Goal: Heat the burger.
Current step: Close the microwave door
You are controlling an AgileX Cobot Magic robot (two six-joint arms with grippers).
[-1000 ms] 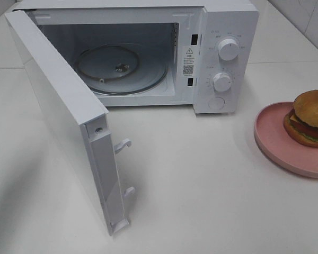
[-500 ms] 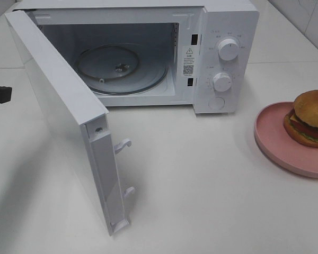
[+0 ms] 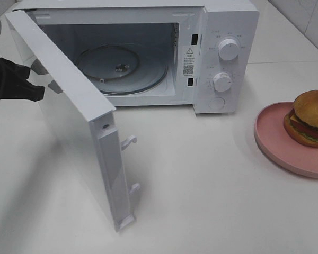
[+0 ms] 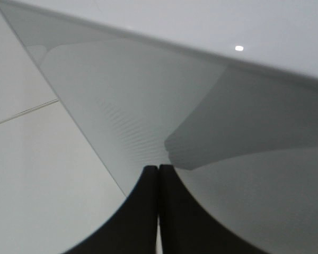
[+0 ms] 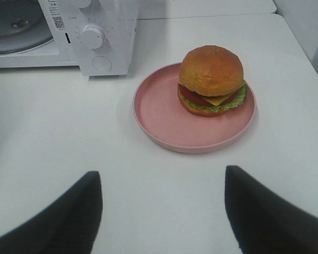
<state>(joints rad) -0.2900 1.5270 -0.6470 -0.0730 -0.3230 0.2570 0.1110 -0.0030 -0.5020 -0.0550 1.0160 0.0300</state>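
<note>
While the white microwave oven (image 3: pixel 148 53) stands with its white door (image 3: pixel 74 116) swung open, its cavity holds only one round glass turntable (image 3: pixel 122 69). One pink round plate (image 5: pixel 193 108) lies on the white table (image 3: pixel 201 174) at about 3 o'clock from the oven, and it carries one burger (image 5: pixel 212 79) with a golden-brown domed bun and red, green and yellow layers, placed toward the plate's far side. On the oven's front frame there is a warning triangle label and a small QR code (image 3: pixel 188 69); the printed text is too small to read. Two white round knobs (image 3: pixel 228 48) and one round button sit on the control panel. The black left gripper (image 4: pixel 158 174) has its fingers pressed together, against the outer face of the door. The black right gripper (image 5: pixel 161 211) has its fingers wide apart, holding nothing, near the plate.
</note>
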